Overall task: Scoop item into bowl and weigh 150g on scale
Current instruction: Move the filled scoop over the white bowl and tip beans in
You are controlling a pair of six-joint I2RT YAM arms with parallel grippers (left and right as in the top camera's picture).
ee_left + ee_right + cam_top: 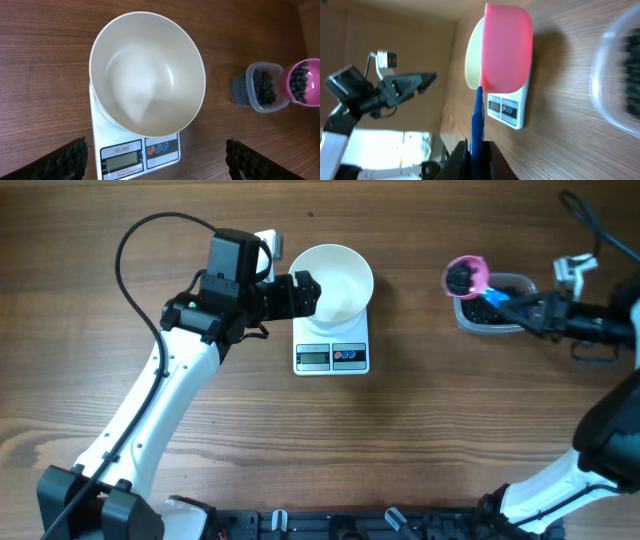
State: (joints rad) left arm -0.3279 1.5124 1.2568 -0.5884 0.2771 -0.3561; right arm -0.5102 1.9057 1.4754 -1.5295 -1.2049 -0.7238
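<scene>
Right, the white bowl (150, 75) sits squarely on the scale (165, 150), so whatever lands in it gets weighed at once. It is bare inside, not a bean in it. The left gripper (305, 293) hovers just beside the bowl's left rim, jaws spread wide and holding nothing; I'd guess it is there to steady the bowl if needed. Over on the right, the right gripper (474, 150) has its jaws pinched tight on the blue handle (477, 115) of the pink scoop (465, 276), mouth upward so the load does not spill. The scoop carries a heap of black beans (299, 82) and hangs above the table at the left end of the clear tub (492, 315), which holds plenty more. Scoop and bowl are well apart; the carry across looks like the next job. The scale's display is too faint to read.
</scene>
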